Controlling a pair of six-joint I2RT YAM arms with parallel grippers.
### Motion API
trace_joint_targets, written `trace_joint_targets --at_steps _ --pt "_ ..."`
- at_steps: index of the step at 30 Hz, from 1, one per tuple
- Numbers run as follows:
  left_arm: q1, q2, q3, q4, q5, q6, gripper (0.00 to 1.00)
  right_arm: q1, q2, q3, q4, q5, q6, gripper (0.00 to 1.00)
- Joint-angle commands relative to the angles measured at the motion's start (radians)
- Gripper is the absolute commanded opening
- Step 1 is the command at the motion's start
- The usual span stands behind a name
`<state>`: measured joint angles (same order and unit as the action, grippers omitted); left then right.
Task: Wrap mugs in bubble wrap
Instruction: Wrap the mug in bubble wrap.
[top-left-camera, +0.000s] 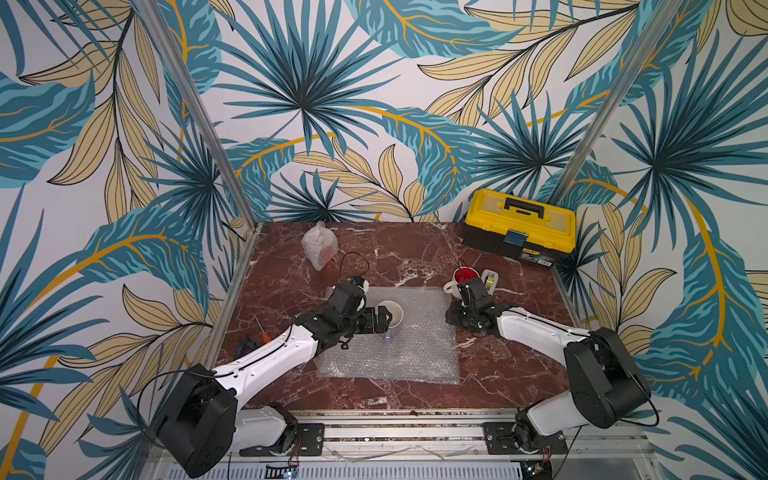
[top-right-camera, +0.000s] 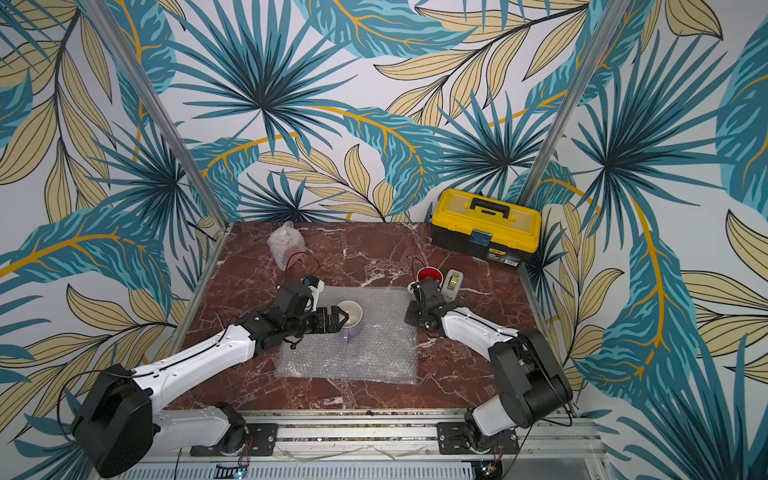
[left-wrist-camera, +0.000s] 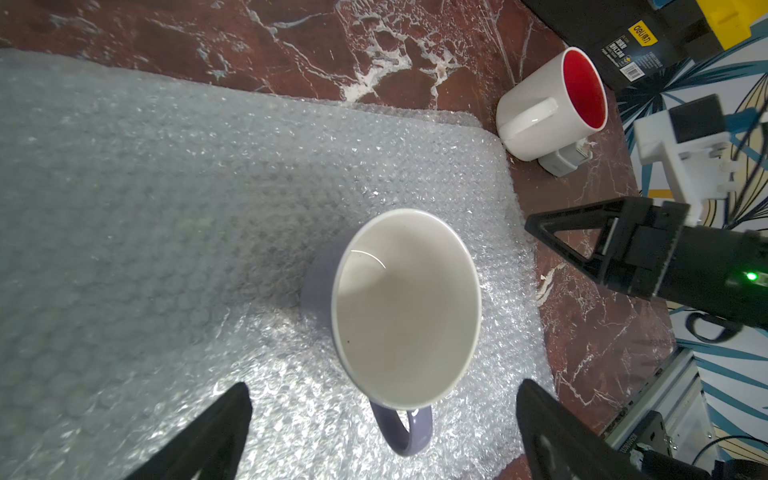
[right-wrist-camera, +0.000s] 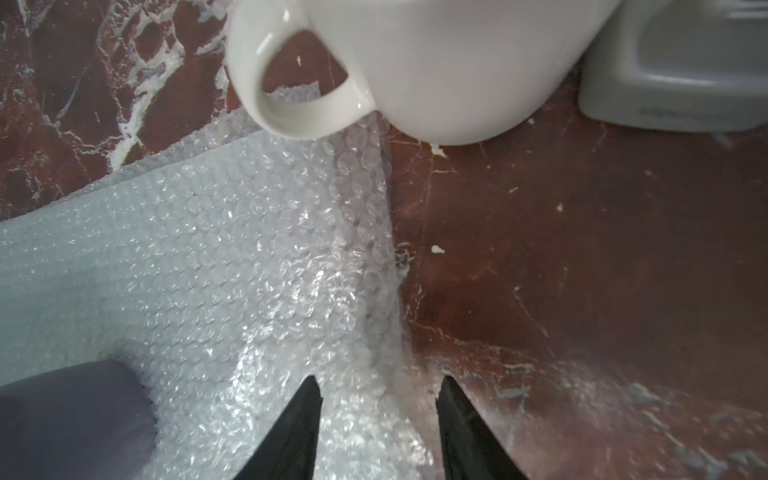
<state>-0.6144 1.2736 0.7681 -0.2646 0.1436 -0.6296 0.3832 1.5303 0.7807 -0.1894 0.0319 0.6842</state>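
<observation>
Red marble table (top-left-camera: 415, 249). Yellow toolbox (top-left-camera: 519, 226) sat at its far right corner. Bubble wrap sheet (top-left-camera: 415, 349) lay flat mid-table. A crumpled wrap bundle (top-left-camera: 319, 245) stood far left, with red showing through it. Lavender mug (top-left-camera: 391, 318) stood upright on the sheet's middle part, handle toward the robot. White mug (top-left-camera: 465, 276), red inside, stood at the sheet's far right corner, with a grey tape dispenser (top-left-camera: 490, 279) just beside it. Left claw (top-left-camera: 382, 319) was released, spread wide at the lavender mug. Right claw (right-wrist-camera: 380, 384) hung low over the sheet's right edge, tips parted, nothing clamped.
</observation>
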Motion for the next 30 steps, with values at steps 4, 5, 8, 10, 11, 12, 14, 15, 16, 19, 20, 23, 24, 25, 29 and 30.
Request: trace_joint_targets --at_steps 4,5,8,10,11,12,14,15,16,19,20,23,24,25,29,30 --pt "-0.025 -0.02 0.048 -0.004 -0.011 0.035 1.0 -0.041 0.065 -0.023 0.114 -0.094 0.03 0.47" --pt "-0.029 -0.02 0.056 -0.004 -0.017 0.037 1.0 -0.044 0.071 -0.023 0.118 -0.107 0.033 0.48" --pt "-0.034 -0.016 0.068 -0.004 -0.022 0.04 1.0 -0.062 0.086 -0.04 0.173 -0.17 0.048 0.47" --pt "-0.034 -0.011 0.075 -0.031 -0.022 0.041 1.0 -0.075 0.088 -0.055 0.215 -0.217 0.058 0.47" --pt "-0.034 -0.01 0.077 -0.034 -0.022 0.041 1.0 -0.079 0.086 -0.059 0.225 -0.23 0.063 0.47" --pt "-0.034 -0.008 0.079 -0.032 -0.02 0.041 1.0 -0.082 0.079 -0.067 0.243 -0.243 0.063 0.47" --pt "-0.036 -0.007 0.08 -0.033 -0.021 0.039 1.0 -0.086 0.056 -0.083 0.277 -0.256 0.061 0.47" --pt "-0.036 -0.007 0.08 -0.032 -0.02 0.039 1.0 -0.086 0.044 -0.09 0.289 -0.26 0.056 0.47" --pt "-0.037 -0.005 0.079 -0.032 -0.022 0.039 1.0 -0.086 0.03 -0.093 0.293 -0.26 0.051 0.47" --pt "-0.037 -0.005 0.08 -0.033 -0.023 0.038 1.0 -0.086 -0.015 -0.113 0.318 -0.27 0.035 0.47" --pt "-0.037 -0.004 0.079 -0.032 -0.023 0.036 1.0 -0.086 -0.028 -0.12 0.327 -0.273 0.03 0.46" --pt "-0.038 -0.002 0.08 -0.032 -0.024 0.035 1.0 -0.086 -0.058 -0.136 0.353 -0.305 0.016 0.46" --pt "-0.038 -0.001 0.08 -0.031 -0.025 0.034 1.0 -0.086 -0.064 -0.142 0.366 -0.319 0.011 0.45" --pt "-0.038 0.001 0.082 -0.032 -0.024 0.035 1.0 -0.086 -0.065 -0.143 0.373 -0.333 0.004 0.44" --pt "-0.039 0.004 0.086 -0.031 -0.025 0.034 1.0 -0.086 -0.057 -0.142 0.392 -0.369 -0.006 0.36" --pt "-0.039 0.004 0.089 -0.032 -0.026 0.034 1.0 -0.086 -0.051 -0.136 0.378 -0.359 -0.008 0.33"
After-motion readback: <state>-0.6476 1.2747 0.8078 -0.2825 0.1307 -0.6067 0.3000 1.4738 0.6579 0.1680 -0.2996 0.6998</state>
